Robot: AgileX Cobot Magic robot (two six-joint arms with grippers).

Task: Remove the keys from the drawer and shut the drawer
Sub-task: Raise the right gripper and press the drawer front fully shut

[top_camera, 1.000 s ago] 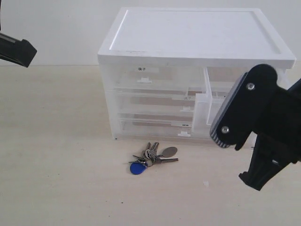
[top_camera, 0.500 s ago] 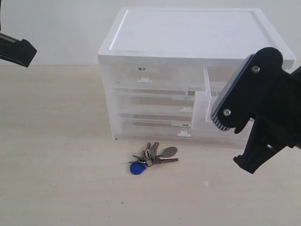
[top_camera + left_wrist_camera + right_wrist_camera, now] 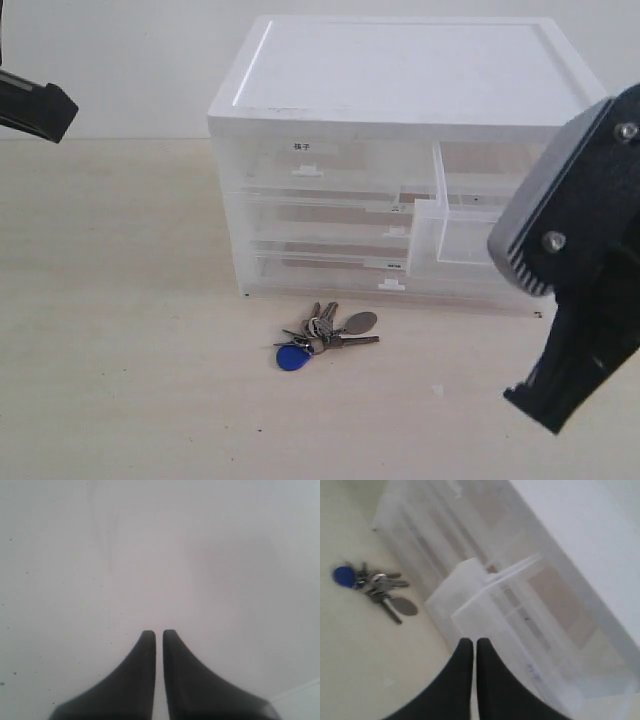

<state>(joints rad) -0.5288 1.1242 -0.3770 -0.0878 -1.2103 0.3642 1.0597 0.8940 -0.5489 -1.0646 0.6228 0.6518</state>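
Left fingers and right fingers are pressed together, gripping nothing

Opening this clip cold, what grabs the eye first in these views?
The bulky black right arm fills the right of the exterior view, in front of the white cabinet. Beside it the drawer stands pulled out, and the keys lie on the table before the cabinet, blue fob leftmost.

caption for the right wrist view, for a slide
Shut right gripper by the open drawer, keys lying on the table.
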